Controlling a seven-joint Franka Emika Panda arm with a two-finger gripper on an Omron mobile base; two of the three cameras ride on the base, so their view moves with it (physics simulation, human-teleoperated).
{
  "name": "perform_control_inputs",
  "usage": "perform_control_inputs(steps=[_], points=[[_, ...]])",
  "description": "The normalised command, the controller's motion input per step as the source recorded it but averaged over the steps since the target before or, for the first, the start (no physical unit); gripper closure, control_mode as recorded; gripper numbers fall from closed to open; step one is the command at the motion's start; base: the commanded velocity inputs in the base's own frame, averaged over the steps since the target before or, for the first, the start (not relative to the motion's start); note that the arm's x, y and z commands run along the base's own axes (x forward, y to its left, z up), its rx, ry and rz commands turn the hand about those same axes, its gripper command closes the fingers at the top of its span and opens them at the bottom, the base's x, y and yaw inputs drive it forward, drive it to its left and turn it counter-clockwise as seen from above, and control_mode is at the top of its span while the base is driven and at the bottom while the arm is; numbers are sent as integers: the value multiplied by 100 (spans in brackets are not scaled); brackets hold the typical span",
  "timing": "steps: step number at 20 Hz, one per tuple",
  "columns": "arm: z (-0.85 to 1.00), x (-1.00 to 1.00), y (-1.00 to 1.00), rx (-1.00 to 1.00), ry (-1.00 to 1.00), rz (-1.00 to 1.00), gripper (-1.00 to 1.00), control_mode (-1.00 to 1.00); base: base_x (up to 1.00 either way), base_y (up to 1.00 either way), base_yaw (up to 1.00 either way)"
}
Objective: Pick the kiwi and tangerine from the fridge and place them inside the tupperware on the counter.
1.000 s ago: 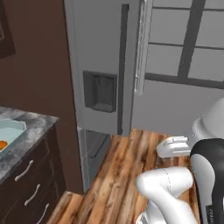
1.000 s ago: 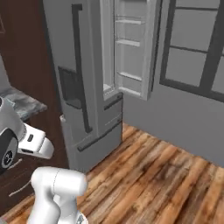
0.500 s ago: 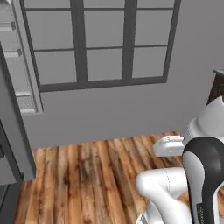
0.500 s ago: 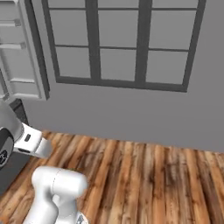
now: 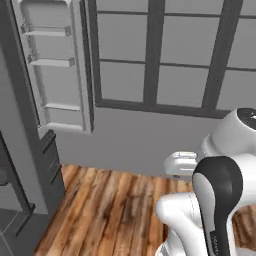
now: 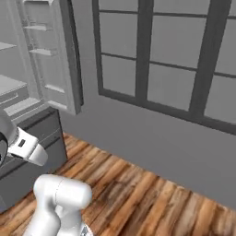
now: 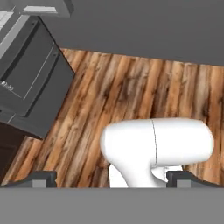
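Note:
The fridge [image 6: 14,87] stands open at the left, its grey inner shelves bare where I can see them. Its door [image 5: 57,75] with empty racks swings out toward the window. In the hand view the fridge's dark lower drawer [image 7: 33,83] lies at the upper left. My gripper [image 7: 111,180] is open, its two dark fingertips [image 7: 43,179] wide apart with nothing between them, pointing down at the wooden floor. The kiwi, the tangerine, the tupperware and the counter are out of view.
A large dark-framed window [image 5: 165,55] fills the grey wall ahead. A wooden plank floor [image 6: 138,184] stretches between the fridge and the wall. The open fridge door [image 6: 50,55] juts into the room at the left.
The whole picture has shifted: the base has turned, from the fridge's front and counter, past the window, to the open fridge at the left. The gripper stays open.

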Motion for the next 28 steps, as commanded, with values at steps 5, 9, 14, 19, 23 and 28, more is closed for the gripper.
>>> perform_control_inputs(steps=[5,9,14,19,23,28], points=[[0,0,0,0,0,0,-100,100,92,-62,94],[0,0,0,0,0,0,-100,100,81,-84,72],[0,0,0,0,0,0,-100,100,84,-66,73],[0,0,0,0,0,0,-100,100,81,-42,62],[0,0,0,0,0,0,-100,100,82,-31,61],[0,0,0,0,0,0,-100,100,68,-3,18]])
